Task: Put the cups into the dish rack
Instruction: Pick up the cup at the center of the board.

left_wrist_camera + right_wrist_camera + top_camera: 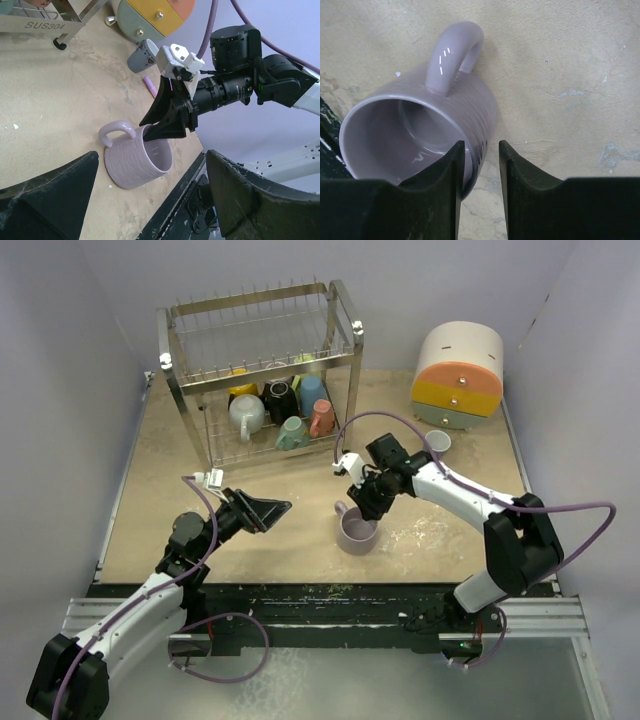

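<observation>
My right gripper (481, 147) is down over the lilac mug (395, 130), one finger inside the bowl and one outside. The jaws stand part-way apart astride the wall, with a sliver of table (570, 60) showing beside the outer finger, so I am not pinching it yet. The mug stands upright on the table near the front edge, well apart from the dish rack (175, 380), its handle pointing away from my fingers. My left gripper (268, 508) hangs spread wide and empty just beside it. Here is my worry: a pinch on one thin glazed wall is a slippery hold, and the mug could swing or slide out on the lift. The rack's lower tier is already crowded with mugs (280, 405), so a swinging load could knock them.
</observation>
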Tool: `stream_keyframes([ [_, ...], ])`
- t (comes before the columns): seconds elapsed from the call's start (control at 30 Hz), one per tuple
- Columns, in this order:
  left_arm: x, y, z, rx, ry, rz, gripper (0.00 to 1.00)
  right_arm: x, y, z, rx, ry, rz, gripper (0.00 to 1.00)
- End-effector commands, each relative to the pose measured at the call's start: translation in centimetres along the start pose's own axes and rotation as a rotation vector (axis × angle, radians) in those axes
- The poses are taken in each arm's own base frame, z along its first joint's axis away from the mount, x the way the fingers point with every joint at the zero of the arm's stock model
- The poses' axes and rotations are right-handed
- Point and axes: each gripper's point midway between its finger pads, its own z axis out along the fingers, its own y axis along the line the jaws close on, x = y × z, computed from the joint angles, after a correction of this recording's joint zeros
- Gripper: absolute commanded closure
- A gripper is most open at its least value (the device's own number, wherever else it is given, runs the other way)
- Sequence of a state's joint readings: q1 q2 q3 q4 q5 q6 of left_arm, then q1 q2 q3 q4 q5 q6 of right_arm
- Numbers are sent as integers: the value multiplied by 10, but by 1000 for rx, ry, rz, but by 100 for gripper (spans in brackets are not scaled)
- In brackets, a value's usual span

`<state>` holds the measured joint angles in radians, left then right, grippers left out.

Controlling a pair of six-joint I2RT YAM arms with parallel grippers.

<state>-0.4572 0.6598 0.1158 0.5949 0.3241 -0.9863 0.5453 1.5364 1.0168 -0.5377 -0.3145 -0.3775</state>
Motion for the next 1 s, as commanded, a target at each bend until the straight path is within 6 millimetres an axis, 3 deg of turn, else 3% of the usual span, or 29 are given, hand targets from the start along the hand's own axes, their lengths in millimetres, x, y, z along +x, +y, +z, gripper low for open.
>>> stream_keyframes([
  [0.0, -11, -10, 1, 45, -48, 8, 9, -15, -19, -8, 109, -10, -8, 69],
  [0.2, -10, -11, 1, 51, -47, 5, 9, -18, -32, -15, 180, 1, -44, 100],
  [0.27, -10, -11, 1, 52, -46, 4, 9, -22, -28, -23, 164, -11, -73, 100],
  [0.4, -9, -12, 2, 55, -38, -2, 9, -51, -27, -47, 174, -142, -171, 100],
  [0.7, -11, -35, 7, 156, -4, 13, 9, -107, -28, -127, 303, -394, -550, 100],
  [0.83, -16, -51, 10, 218, 5, 16, 9, -114, -33, -155, 337, -349, -626, 100],
  [0.97, -22, -67, 9, 285, -10, -11, 9, -128, -41, -196, 443, -328, -737, 100],
])
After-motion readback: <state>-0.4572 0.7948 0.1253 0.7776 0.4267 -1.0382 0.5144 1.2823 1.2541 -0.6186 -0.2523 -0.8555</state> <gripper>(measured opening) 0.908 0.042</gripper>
